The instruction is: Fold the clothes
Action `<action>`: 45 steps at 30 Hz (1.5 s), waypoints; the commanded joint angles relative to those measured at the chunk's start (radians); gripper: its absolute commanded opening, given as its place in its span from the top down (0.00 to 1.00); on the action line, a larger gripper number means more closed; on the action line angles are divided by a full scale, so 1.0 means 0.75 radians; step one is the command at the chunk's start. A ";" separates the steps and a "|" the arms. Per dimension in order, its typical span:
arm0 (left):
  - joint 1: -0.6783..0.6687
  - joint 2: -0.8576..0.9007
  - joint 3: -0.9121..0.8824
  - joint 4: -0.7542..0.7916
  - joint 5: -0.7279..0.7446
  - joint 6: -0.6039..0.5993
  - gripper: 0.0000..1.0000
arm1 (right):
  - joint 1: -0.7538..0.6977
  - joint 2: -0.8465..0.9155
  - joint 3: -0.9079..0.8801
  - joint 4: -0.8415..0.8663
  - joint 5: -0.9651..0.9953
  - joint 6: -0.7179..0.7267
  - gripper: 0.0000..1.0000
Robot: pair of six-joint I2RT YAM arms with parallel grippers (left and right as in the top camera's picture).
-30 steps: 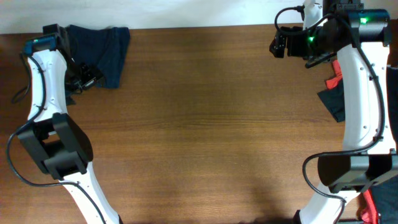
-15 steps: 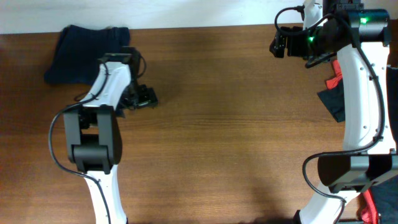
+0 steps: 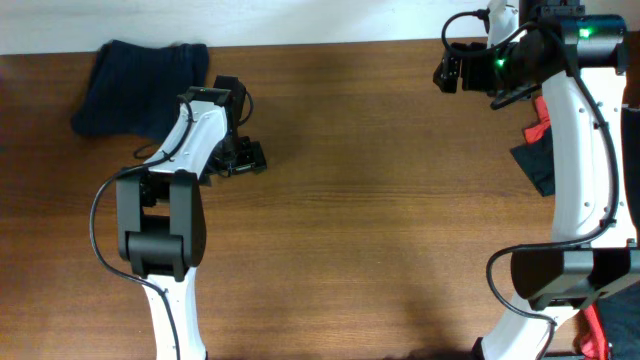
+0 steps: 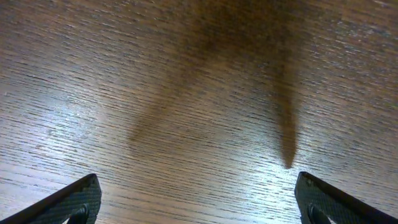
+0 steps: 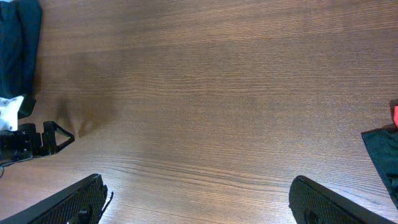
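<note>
A brown wood-grain desk (image 3: pixel 380 220) runs up to a pale wall (image 3: pixel 300 20) along its far edge. The navy shorts (image 3: pixel 140 85) lie bunched at the desk's far left corner. A red garment (image 3: pixel 540 125) and a dark cloth (image 3: pixel 540 165) lie at the right edge.

A second ago the left arm (image 3: pixel 185 150) curled over the shorts. Now it has swung clear of them. The left claw (image 3: pixel 245 158) hangs wide open over bare wood, near the shorts on their right and not touching them.

The right arm (image 3: pixel 580 150) has not moved. The right claw (image 5: pixel 198 180) is spread open and empty above the far right corner.
</note>
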 commanded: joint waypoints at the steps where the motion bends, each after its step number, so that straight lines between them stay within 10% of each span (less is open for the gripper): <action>1: 0.004 -0.001 -0.011 0.003 -0.010 -0.009 0.01 | -0.014 -0.018 -0.001 -0.001 0.011 0.006 0.01; 37: 0.005 -0.001 -0.011 0.003 -0.010 -0.009 0.01 | -0.010 0.003 -0.001 -0.001 0.011 0.006 0.01; 45: 0.003 -0.001 -0.011 0.003 -0.010 -0.009 0.01 | 0.296 -0.374 -0.001 -0.001 0.011 0.006 0.02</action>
